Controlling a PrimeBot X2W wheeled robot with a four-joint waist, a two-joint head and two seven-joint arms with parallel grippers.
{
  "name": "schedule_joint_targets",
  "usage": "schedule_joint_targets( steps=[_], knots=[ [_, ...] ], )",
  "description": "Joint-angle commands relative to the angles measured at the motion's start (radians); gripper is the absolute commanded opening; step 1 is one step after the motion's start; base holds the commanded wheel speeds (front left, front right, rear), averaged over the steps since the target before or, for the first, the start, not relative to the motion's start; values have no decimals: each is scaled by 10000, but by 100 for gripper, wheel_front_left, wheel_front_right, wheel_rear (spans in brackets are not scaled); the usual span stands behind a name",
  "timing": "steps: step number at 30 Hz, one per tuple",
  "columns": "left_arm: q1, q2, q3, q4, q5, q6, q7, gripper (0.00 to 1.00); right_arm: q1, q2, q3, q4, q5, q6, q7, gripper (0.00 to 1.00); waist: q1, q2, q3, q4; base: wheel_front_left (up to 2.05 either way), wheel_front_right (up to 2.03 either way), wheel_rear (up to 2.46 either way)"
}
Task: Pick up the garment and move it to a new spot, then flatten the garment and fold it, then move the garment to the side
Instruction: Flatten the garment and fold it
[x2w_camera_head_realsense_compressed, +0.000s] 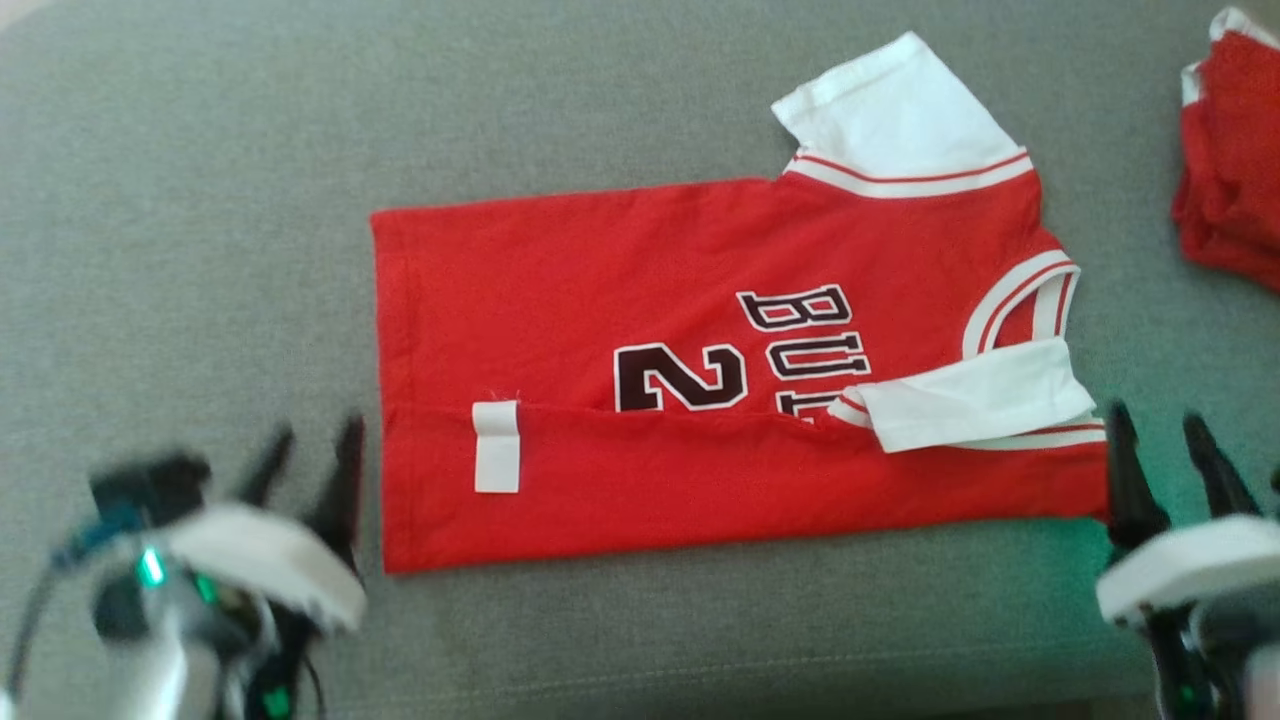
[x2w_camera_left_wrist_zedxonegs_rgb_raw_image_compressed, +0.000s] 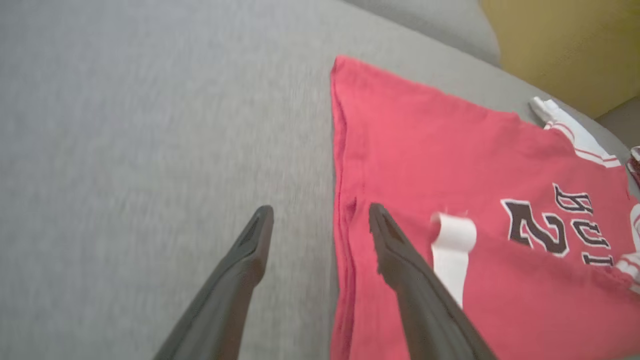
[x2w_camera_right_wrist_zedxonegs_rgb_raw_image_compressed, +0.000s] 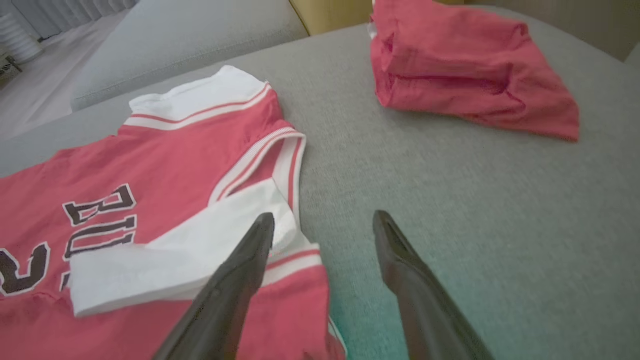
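Sideways lies the jersey (x2w_camera_head_realsense_compressed: 600, 290), long axis left-right, collar (x2w_camera_head_realsense_compressed: 1015, 300) rightward; left tool (x2w_camera_head_realsense_compressed: 318, 428), right tool (x2w_camera_head_realsense_compressed: 1157, 415) gape empty.

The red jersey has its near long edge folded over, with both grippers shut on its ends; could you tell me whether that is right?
Not quite. The red jersey does have its near long edge folded over, but the grippers are not shut on it. The left gripper and the right gripper are both open at its ends, fingers spread, as the two wrist views show.
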Motion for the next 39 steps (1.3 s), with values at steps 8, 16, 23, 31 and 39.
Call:
schedule_joint_targets(
  steps=[8,16,23,31,39],
  knots=[
    [-3371,1458,44,280,774,-557,1301,100,-1902,-119,1338,-1044,-468,65,-91,100,0,0,1074,-287,0,0,0],
    [-5381,1877,-314,1819,1109,-927,1905,100,-3400,-326,2554,-1018,-486,65,-106,100,0,0,1992,-564,0,0,0],
    [-6226,1919,-506,2796,1303,-1026,1803,100,-3892,-483,2828,-783,-406,65,-246,100,0,0,2303,-649,0,0,0],
    [-6515,2000,-798,3086,1196,-1340,2119,78,-4099,-622,2855,-754,-352,65,-291,100,0,0,2437,-688,0,0,0],
    [-6312,2082,-1059,2597,985,-1502,2611,0,-4401,-842,2776,-808,-422,65,-57,100,0,0,2358,-495,0,0,0]
  ],
)
